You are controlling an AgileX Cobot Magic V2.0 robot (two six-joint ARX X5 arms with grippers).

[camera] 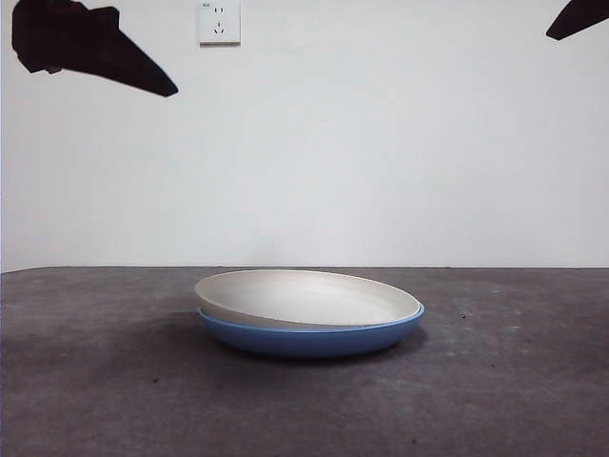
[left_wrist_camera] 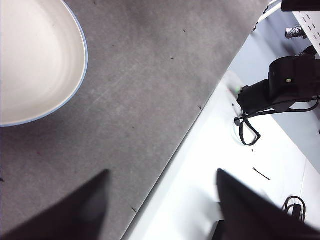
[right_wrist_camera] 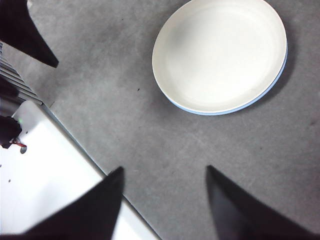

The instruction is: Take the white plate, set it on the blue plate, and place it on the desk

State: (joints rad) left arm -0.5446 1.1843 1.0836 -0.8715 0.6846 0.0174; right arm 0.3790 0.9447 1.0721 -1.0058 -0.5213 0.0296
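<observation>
Already stacked: broad dark grey surface [camera: 86, 381] carrying the blue plate [camera: 314, 340] near its middle, with the white plate [camera: 306, 297] nested inside it. Sitting slightly askew, judging by the front view: white rim riding a little high on one side, nearly level with the blue rim on the other. Only a thin blue crescent showing round the white edge in the right wrist view.

Higher up, both arms lifted clear of the stack. Left hand [left_wrist_camera: 162, 207] wide apart, holding nothing, hanging over the surface's edge with the plates off to one side. Right hand [right_wrist_camera: 165, 200] likewise spread wide and empty, hovering above bare surface just short of the plates. Black tips at both top corners of the front view, well above the plates.

Smallest detail: a white wall socket [camera: 219, 23] on the wall behind.

Probably between steps, then: stacking done, final placement on the surface either finished or one grasp away. Next move, if any, calling for a descent to a plate rim and a pinch on the edge without tipping the stack.
</observation>
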